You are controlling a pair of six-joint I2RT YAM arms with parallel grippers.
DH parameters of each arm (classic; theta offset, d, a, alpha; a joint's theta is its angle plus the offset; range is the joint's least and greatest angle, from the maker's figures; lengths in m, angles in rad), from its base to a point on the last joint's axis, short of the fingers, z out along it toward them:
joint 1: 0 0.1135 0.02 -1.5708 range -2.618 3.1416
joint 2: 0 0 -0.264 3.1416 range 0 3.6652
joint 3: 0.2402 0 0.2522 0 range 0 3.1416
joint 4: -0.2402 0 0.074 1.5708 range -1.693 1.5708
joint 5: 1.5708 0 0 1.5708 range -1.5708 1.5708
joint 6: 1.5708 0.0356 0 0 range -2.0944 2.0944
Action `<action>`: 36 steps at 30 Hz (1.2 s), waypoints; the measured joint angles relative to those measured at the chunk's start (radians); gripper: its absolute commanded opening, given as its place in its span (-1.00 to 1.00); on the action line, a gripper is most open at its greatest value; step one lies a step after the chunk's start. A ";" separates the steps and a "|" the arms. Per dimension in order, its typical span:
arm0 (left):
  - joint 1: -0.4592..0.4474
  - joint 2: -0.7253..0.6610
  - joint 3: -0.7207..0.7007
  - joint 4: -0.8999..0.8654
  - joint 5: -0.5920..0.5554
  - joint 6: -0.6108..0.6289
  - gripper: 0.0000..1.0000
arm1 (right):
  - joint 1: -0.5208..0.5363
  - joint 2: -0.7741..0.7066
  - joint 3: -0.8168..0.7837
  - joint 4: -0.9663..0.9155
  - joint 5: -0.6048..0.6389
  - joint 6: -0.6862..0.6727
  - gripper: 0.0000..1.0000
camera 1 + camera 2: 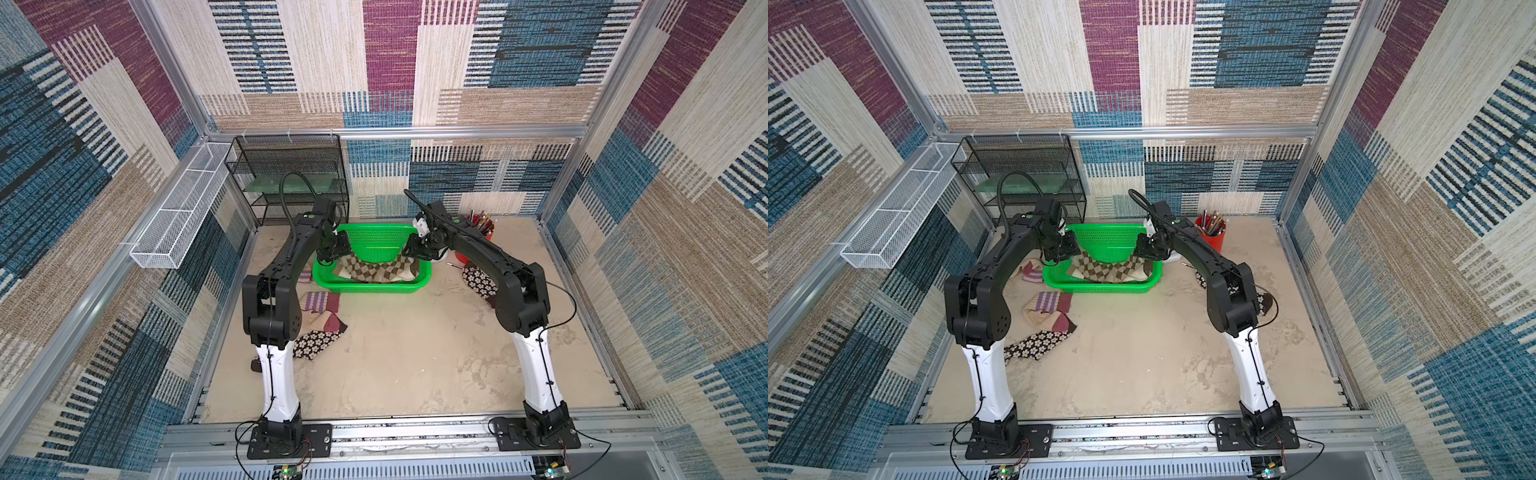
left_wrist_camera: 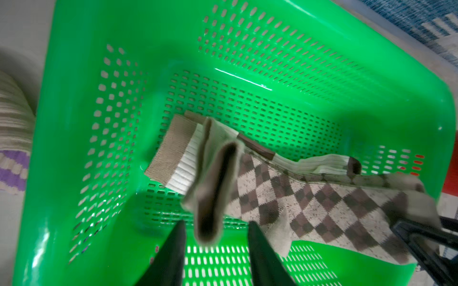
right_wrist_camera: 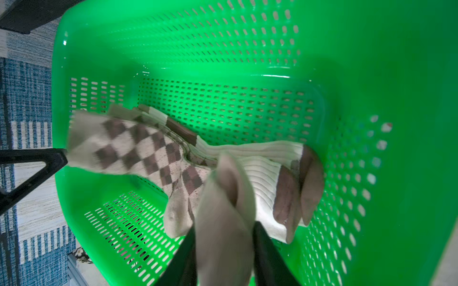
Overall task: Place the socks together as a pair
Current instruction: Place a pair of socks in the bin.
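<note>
Two tan-brown argyle socks [image 1: 374,270] [image 1: 1108,270] stretch across the green basket [image 1: 370,289] [image 1: 1100,287], on top of cream socks with brown bands [image 2: 181,153] [image 3: 267,173]. My left gripper [image 2: 215,222] [image 1: 332,255] is open over the basket's left end. The blurred argyle cuff [image 2: 213,188] hangs loose just ahead of its fingers. My right gripper [image 3: 224,225] [image 1: 415,249] is open over the right end, and the pale blurred toe end [image 3: 223,198] lies between its spread fingers.
A purple-striped sock [image 1: 318,301] and a daisy sock [image 1: 311,343] lie by the left arm. Another daisy sock [image 1: 478,278] lies under the right arm. A red pencil cup [image 1: 484,228] and a black mesh rack [image 1: 291,174] stand behind, and a white mesh tray [image 1: 178,208] hangs on the left wall.
</note>
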 measured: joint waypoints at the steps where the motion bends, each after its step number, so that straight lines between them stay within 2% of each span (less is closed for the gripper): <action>1: 0.006 -0.002 0.000 0.000 -0.001 0.000 1.00 | 0.000 -0.008 -0.006 -0.003 0.003 0.000 0.18; 2: 0.008 -0.008 -0.002 0.000 -0.001 0.000 1.00 | 0.000 -0.020 -0.014 -0.010 0.008 0.001 0.24; 6: 0.016 -0.074 -0.001 -0.009 -0.004 -0.009 1.00 | 0.000 -0.093 -0.053 -0.018 0.034 0.008 0.29; 12: 0.014 -0.269 -0.039 -0.003 -0.001 -0.020 1.00 | -0.014 -0.296 -0.225 -0.020 0.085 0.014 0.37; 16: 0.013 -0.441 -0.159 0.013 -0.001 -0.019 1.00 | -0.098 -0.519 -0.425 0.002 0.116 0.007 0.57; 20: -0.016 -0.653 -0.377 0.054 -0.008 -0.019 1.00 | -0.219 -0.676 -0.640 0.024 0.133 -0.022 0.61; 22: -0.059 -0.750 -0.485 0.059 -0.031 -0.019 1.00 | -0.289 -0.713 -0.751 0.024 0.134 -0.034 0.61; 26: -0.192 -0.838 -0.638 0.068 -0.062 -0.019 1.00 | -0.406 -0.719 -0.914 0.032 0.135 -0.050 0.58; 32: -0.383 -0.864 -0.791 0.070 -0.105 -0.072 1.00 | -0.529 -0.686 -0.958 0.077 0.168 -0.056 0.55; 36: -0.458 -0.904 -0.860 0.087 -0.113 -0.110 1.00 | -0.641 -0.662 -0.970 0.113 0.221 -0.043 0.54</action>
